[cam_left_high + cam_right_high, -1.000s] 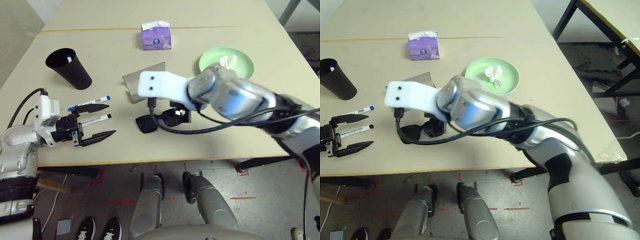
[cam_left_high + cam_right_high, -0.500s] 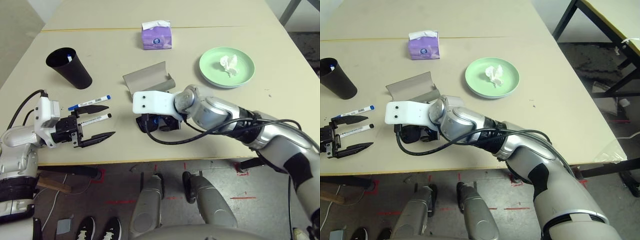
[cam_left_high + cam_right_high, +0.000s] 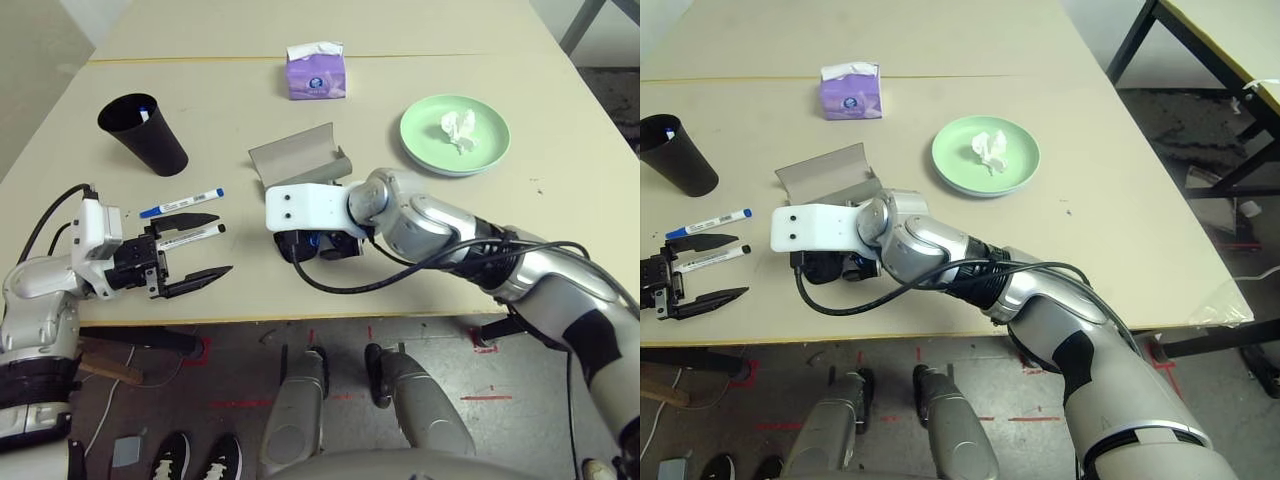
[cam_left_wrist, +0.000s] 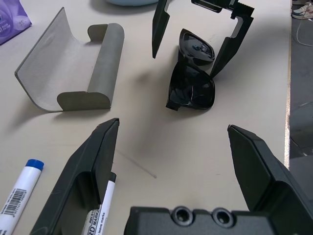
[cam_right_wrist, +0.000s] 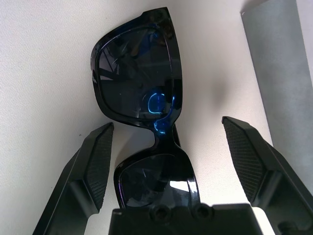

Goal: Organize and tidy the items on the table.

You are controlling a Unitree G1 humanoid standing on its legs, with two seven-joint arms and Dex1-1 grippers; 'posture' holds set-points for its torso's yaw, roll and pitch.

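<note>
Sunglasses: black, folded, lying on the table near its front edge, just in front of the grey glasses case.
Right gripper: over the sunglasses, fingers spread wide, one on each side, not touching them.
Left gripper: low over the table on the left, fingers wide apart, holding nothing.
Markers: the blue-cap marker and the black-cap marker lie side by side near the left gripper; one finger lies across the black-cap one.
Around: black cup back left, purple tissue box at the back, green plate with a crumpled tissue on the right.
In the way: the right hand's white plate hides most of the sunglasses from the head views.
Wrist views: they show both dark lenses; the right wrist view shows the long side running straight between the fingers.
Case: open, its long side running slantwise across the table.
</note>
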